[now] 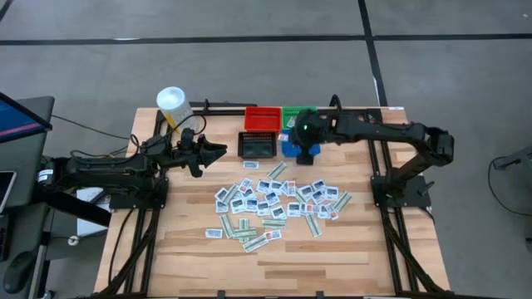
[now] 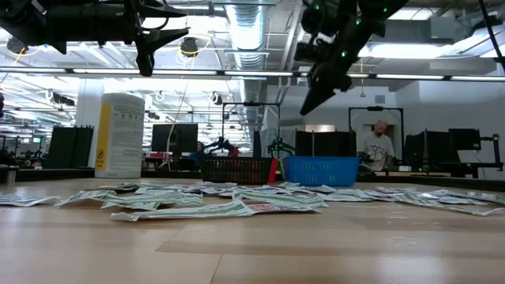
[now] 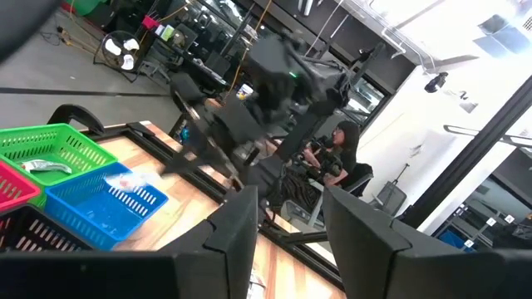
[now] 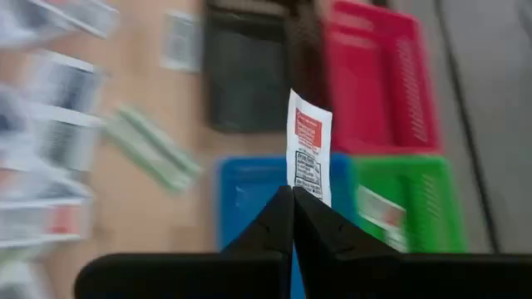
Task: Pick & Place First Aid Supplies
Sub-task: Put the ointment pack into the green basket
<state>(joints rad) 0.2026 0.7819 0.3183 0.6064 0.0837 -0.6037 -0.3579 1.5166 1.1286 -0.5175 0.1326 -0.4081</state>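
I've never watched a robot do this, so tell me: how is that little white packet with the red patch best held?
By one short edge, pinched across its thin faces. The right gripper holds the packet that way over the blue bin, so the flat packet stands out beyond the fingertips. Loose packets lie flat on the table, so coming from above probably suits them.

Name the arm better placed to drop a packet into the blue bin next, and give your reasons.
Right. The right gripper has its jaws shut on a white packet above the blue bin. The left gripper hovers empty, open, near the black bin.
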